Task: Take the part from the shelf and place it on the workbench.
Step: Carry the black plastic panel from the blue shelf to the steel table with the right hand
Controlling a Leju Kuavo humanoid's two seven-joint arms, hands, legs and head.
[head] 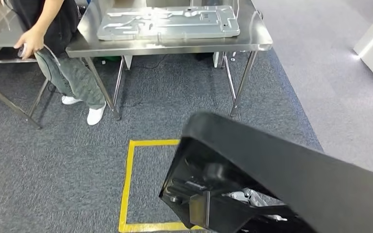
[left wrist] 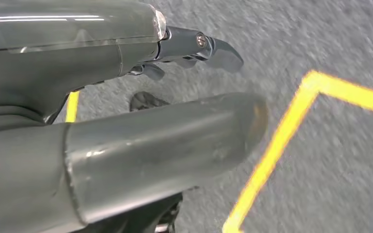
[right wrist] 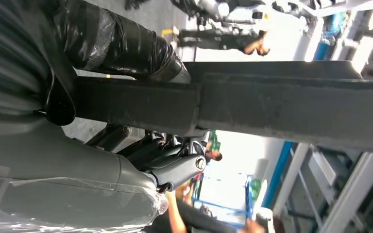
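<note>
Currently right hand (right wrist: 141,145) grips one black part (head: 272,179).

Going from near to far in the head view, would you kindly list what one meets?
Black part → yellow floor tape → steel workbench → grey metal panel lying on it.

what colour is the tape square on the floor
Yellow tape square, on grey carpet; clearest in the head view.

A person (head: 58,53) in a black top, grey-green trousers and white shoes stands at the left beside a steel side table (head: 0,53), one hand holding a small corded device. Yellow tape (head: 126,184) marks a square on the grey carpet (head: 53,170).
</note>
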